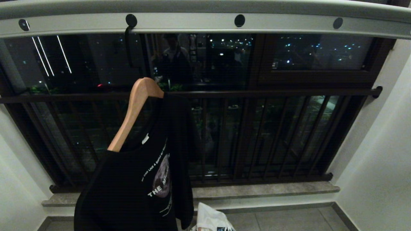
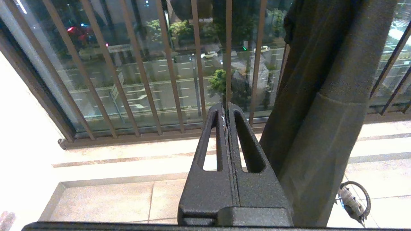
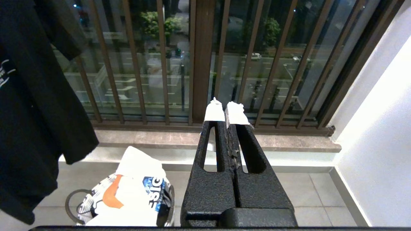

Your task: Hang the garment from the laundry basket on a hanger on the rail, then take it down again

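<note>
A pale grey rail (image 1: 192,22) with round dark holes runs across the top of the head view. A wooden hanger (image 1: 135,112) hangs steeply tilted from it by a black hook (image 1: 128,48). A black printed T-shirt, the garment (image 1: 144,179), hangs on the hanger, and one wooden arm shows bare above the collar. Both grippers are outside the head view. My left gripper (image 2: 226,107) is shut and empty, beside the hanging shirt (image 2: 321,96). My right gripper (image 3: 226,109), white-taped at the tips, is shut and empty. The laundry basket (image 3: 87,201) stands on the floor below it.
White clothing with orange and blue print (image 3: 135,189) fills the basket and also shows low in the head view (image 1: 210,219). Dark brown window bars (image 1: 257,134) and a stone sill (image 1: 263,189) lie ahead. A white wall (image 1: 379,166) closes the right side.
</note>
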